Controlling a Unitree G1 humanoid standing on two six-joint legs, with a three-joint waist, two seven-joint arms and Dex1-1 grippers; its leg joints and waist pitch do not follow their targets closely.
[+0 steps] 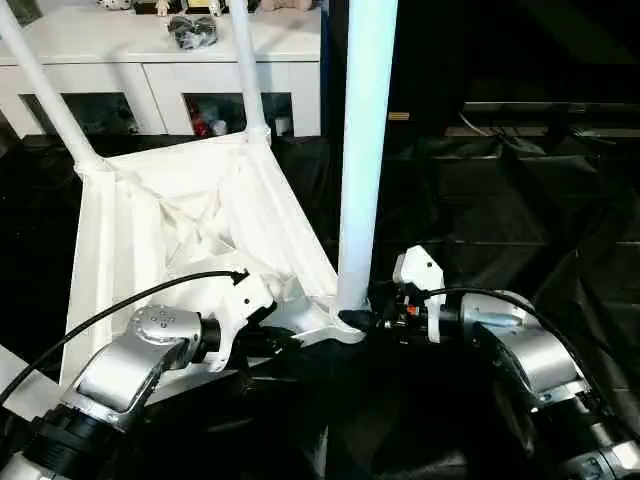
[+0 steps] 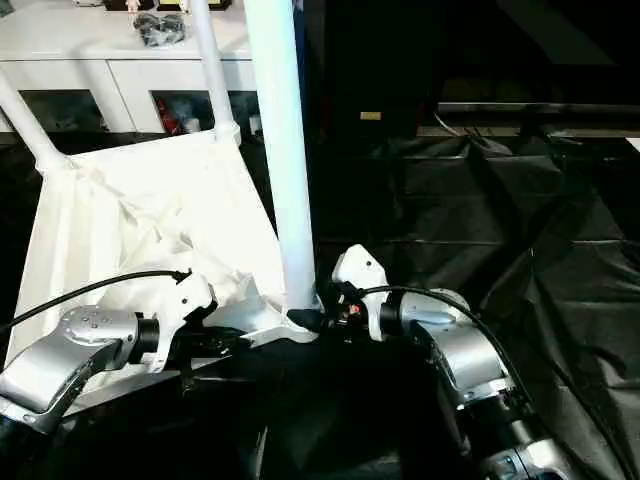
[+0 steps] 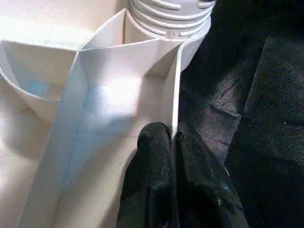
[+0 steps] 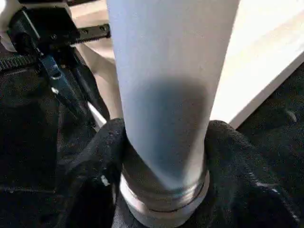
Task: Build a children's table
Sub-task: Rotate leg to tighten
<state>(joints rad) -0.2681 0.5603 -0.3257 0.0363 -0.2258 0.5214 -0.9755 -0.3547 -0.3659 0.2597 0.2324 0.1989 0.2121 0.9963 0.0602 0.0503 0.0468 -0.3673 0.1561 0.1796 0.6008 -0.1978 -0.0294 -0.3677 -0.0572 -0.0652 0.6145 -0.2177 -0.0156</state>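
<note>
While tabletop (image 1: 180, 230) lies on black cloth (image 1: 520, 230), left jaws pinch rib, right jaws clasp leg (image 1: 362, 150).

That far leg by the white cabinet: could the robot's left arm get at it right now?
Probably not as things stand. The left gripper is shut on a rib of the tabletop at its near edge, while the far leg stands across the whole tabletop. It would have to let go first.

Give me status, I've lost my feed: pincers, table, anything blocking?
Left pincer shut on a tabletop rib. Right pincer clasps the near leg at its base, upright in its corner socket. Two far legs fitted. No obstruction seen.
</note>
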